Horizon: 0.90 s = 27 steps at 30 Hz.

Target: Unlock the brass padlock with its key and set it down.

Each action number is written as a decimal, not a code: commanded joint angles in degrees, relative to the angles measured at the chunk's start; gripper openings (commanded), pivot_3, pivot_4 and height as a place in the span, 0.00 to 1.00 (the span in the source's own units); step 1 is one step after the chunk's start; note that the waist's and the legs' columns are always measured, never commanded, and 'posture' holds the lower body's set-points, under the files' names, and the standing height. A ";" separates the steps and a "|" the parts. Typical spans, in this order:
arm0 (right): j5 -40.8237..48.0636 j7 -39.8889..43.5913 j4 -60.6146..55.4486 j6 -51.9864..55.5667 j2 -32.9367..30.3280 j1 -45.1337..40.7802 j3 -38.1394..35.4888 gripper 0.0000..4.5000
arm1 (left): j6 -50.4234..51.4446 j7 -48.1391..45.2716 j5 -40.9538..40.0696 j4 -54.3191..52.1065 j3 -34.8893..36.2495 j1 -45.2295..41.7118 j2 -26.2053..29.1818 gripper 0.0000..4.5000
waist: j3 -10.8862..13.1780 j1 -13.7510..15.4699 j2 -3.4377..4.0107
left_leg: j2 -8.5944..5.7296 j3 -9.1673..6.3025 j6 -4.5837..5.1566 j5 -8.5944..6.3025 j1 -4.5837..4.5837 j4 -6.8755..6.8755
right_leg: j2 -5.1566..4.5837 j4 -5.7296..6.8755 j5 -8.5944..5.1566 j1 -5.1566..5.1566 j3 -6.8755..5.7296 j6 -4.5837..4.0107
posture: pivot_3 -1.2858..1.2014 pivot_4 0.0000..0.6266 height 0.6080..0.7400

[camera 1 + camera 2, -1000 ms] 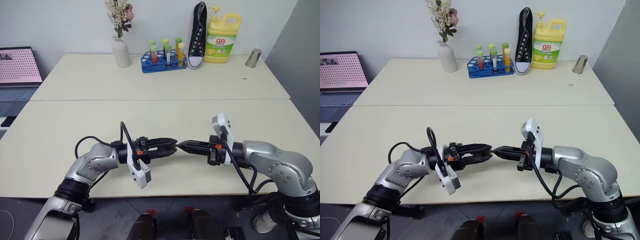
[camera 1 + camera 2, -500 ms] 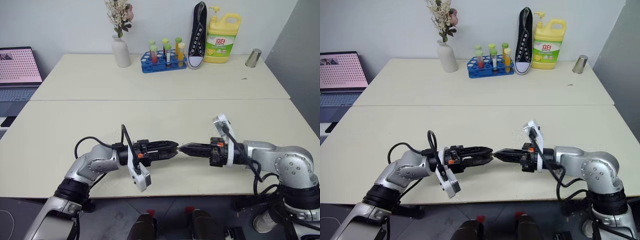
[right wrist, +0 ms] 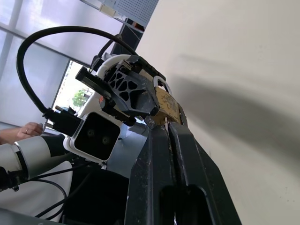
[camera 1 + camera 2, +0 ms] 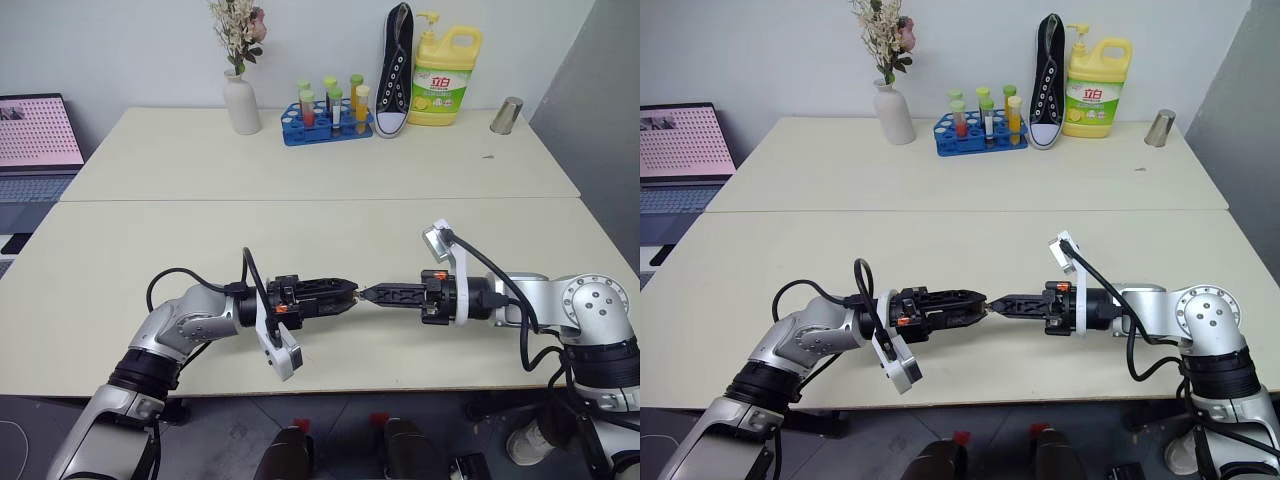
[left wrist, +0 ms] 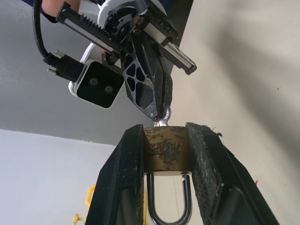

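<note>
My two grippers meet tip to tip, level, above the near table. In the left wrist view, the brass padlock sits clamped between my left gripper's fingers. Its silvery shackle points back toward the wrist. My right gripper is shut on the key, a small silver bit that touches the padlock's body at the end away from the shackle. The right wrist view shows the padlock just beyond my right gripper's shut fingers.
On the far table stand a white vase of flowers, a blue rack of tubes, a black shoe, a yellow detergent bottle and a metal cup. A laptop sits at far left.
My right wrist has rolled while its tips stay at the padlock, and that arm's elbow has swung out to the right. My left gripper keeps the padlock in the same place.
</note>
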 commanded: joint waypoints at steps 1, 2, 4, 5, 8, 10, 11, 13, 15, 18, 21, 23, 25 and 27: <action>0.00 1.88 -4.34 -2.10 0.58 -1.71 -0.21 0.00 | -0.34 0.58 0.37 -0.61 -0.65 -0.21 0.38 0.22 | 0.00 0.01 0.00 | 0.00 -0.01 0.00 0.00 0.00 0.00 | 0.00 0.00 0.00 0.00 0.00 0.00 | 0.52 0.24 1.00; -0.38 2.90 -4.91 -2.25 0.69 -1.70 -0.29 0.00 | -0.31 0.68 0.35 -0.60 -0.71 -0.19 0.45 0.22 | 0.00 0.03 0.00 | 0.00 -0.01 0.00 0.00 -0.01 0.00 | 0.00 0.00 0.00 0.00 0.00 0.00 | 0.52 0.24 1.00; -3.35 5.68 -6.81 -2.23 0.55 -1.50 -0.46 0.09 | 0.12 0.76 -0.19 -0.76 -0.84 -0.04 0.48 0.22 | 0.00 0.03 0.01 | 0.00 -0.02 0.00 0.00 -0.01 0.00 | 0.00 -0.01 0.00 0.00 -0.01 0.00 | 0.52 0.24 1.00; -6.07 7.34 -8.04 -2.51 0.16 -1.48 -0.54 0.13 | 0.39 0.77 -0.40 -0.85 -0.85 0.06 0.49 0.22 | 0.00 0.03 0.01 | -0.01 -0.02 0.00 0.00 -0.01 0.00 | 0.00 -0.01 0.00 -0.01 -0.01 0.00 | 0.52 0.24 1.00; -14.90 12.96 -11.31 -4.37 -1.58 -1.32 -0.04 0.36 | 0.87 0.89 -0.70 -1.12 -0.84 0.27 0.53 0.22 | 0.01 0.05 0.02 | 0.00 -0.04 0.00 0.00 -0.01 0.00 | 0.00 -0.02 0.00 -0.01 -0.03 0.00 | 0.52 0.24 1.00; -29.67 22.75 -16.31 -10.45 -6.76 -0.51 3.57 0.52 | 0.97 0.93 -0.89 -1.56 -0.88 0.49 0.62 0.22 | 0.04 0.07 0.07 | -0.02 -0.03 0.00 0.00 -0.02 0.00 | 0.00 -0.02 -0.01 -0.02 -0.03 0.01 | 0.52 0.24 1.00; -35.90 26.42 -17.63 -14.02 -8.58 0.00 5.00 0.60 | 1.20 0.98 -1.06 -1.70 -0.92 0.56 0.65 0.22 | 0.04 0.07 0.08 | -0.03 -0.03 0.00 0.00 -0.03 0.01 | -0.01 -0.03 -0.01 -0.02 -0.02 0.01 | 0.52 0.24 1.00; -41.28 30.13 -18.12 -17.86 -9.42 1.16 5.72 0.77 | 1.50 1.08 -1.25 -1.91 -0.92 0.72 0.74 0.22 | 0.04 0.07 0.07 | -0.02 -0.03 0.00 0.00 -0.02 0.00 | 0.00 -0.11 -0.01 -0.02 -0.07 0.03 | 0.52 0.24 1.00; -44.38 32.66 -19.22 -19.97 -9.21 2.81 6.13 0.85 | 1.64 1.06 -1.43 -2.00 -0.98 0.70 0.72 0.22 | 0.04 0.09 0.06 | -0.01 -0.03 0.00 0.00 -0.02 0.00 | 0.00 -0.10 -0.01 -0.01 -0.08 0.03 | 0.52 0.24 1.00; -45.98 33.08 -19.88 -20.56 -6.40 4.05 6.32 0.85 | 1.73 1.03 -1.40 -2.03 -1.21 0.43 0.45 0.22 | 0.04 -0.01 0.07 | 0.00 -0.02 0.00 0.00 -0.02 -0.01 | 0.00 -0.10 -0.01 -0.02 -0.04 0.02 | 0.52 0.24 1.00; -47.04 32.30 -19.82 -20.19 -3.04 4.38 6.79 0.85 | 1.91 1.01 -1.42 -1.95 -1.45 0.11 0.06 0.22 | 0.04 -0.04 0.07 | 0.02 -0.03 0.00 0.00 -0.01 -0.01 | 0.03 -0.07 -0.01 -0.02 -0.04 0.02 | 0.52 0.24 1.00; -47.88 32.01 -19.47 -19.78 -0.95 4.37 7.11 0.85 | 1.80 1.01 -1.49 -1.91 -1.51 0.08 0.09 0.22 | 0.04 0.04 0.07 | 0.01 -0.05 0.00 0.00 -0.02 -0.01 | 0.02 -0.07 -0.01 -0.02 -0.05 0.01 | 0.52 0.24 1.00; -48.21 31.45 -18.81 -19.06 1.03 4.19 7.04 0.85 | 1.75 0.96 -1.62 -1.91 -1.59 0.09 0.16 0.22 | 0.04 0.09 0.07 | -0.02 -0.04 0.00 0.00 -0.02 0.00 | 0.00 -0.07 -0.01 -0.02 -0.04 0.01 | 0.52 0.24 1.00; -49.58 31.94 -18.72 -18.94 1.65 4.07 7.47 0.85 | 1.72 0.99 -1.50 -1.88 -1.59 0.09 0.16 0.22 | 0.04 0.10 0.08 | -0.02 -0.05 0.00 0.00 -0.02 -0.01 | 0.00 -0.08 -0.01 -0.02 -0.05 0.01 | 0.52 0.24 1.00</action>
